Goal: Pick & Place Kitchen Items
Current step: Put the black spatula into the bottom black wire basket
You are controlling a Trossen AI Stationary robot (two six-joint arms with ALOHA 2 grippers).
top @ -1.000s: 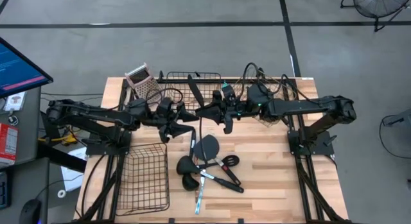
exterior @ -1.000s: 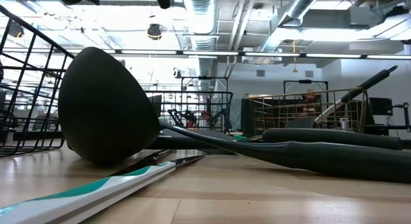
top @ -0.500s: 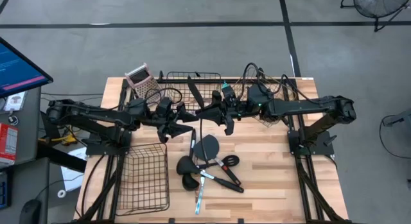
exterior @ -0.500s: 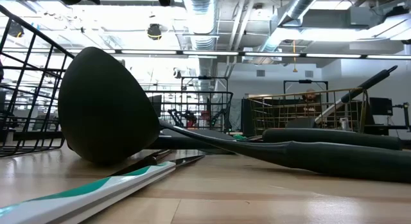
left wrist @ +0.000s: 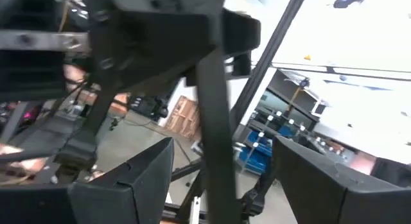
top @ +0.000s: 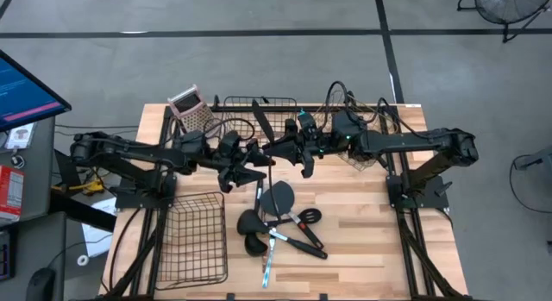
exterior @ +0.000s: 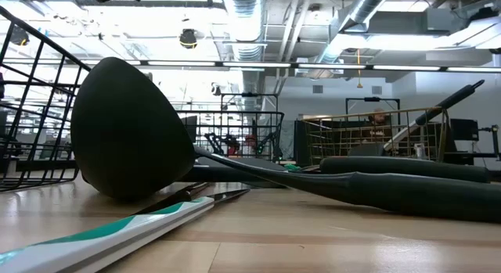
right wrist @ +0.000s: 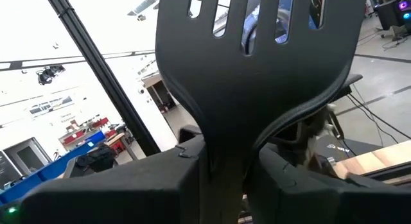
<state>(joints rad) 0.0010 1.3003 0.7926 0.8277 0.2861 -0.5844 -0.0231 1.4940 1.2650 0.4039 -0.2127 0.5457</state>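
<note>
My right gripper (top: pixel 278 150) is shut on a black slotted spatula (top: pixel 262 126), held in the air above the table's far middle. Its blade (right wrist: pixel 257 51) points toward the far edge and its thin handle (top: pixel 269 182) toward the near edge. My left gripper (top: pixel 260 163) is open, with one finger on either side of that handle (left wrist: pixel 212 108) and touching nothing. Several other black utensils (top: pixel 280 225) lie in a heap on the table's near middle. In the low view they show as a ladle (exterior: pixel 129 132) and long handles (exterior: pixel 407 191). My right gripper pinches the spatula's neck (right wrist: pixel 225 137), just below the slotted blade, between its two fingers (right wrist: pixel 173 185). The fingers come level from the table's right side and lie across the spatula. The spatula is lifted clear of the table.
A black wire basket (top: pixel 191 241) lies at the near left and another (top: pixel 246 111) stands at the far edge. A gold wire basket (top: pixel 366 141) is under the right arm, with a pink-topped grater (top: pixel 191 105) at the far left. A teal-and-white handle (exterior: pixel 117 234) lies near the heap.
My left gripper has gone toward the table's right edge, up to the spatula's handle, so that its open fingers now stand on either side of it. My right gripper and the spatula have kept still.
</note>
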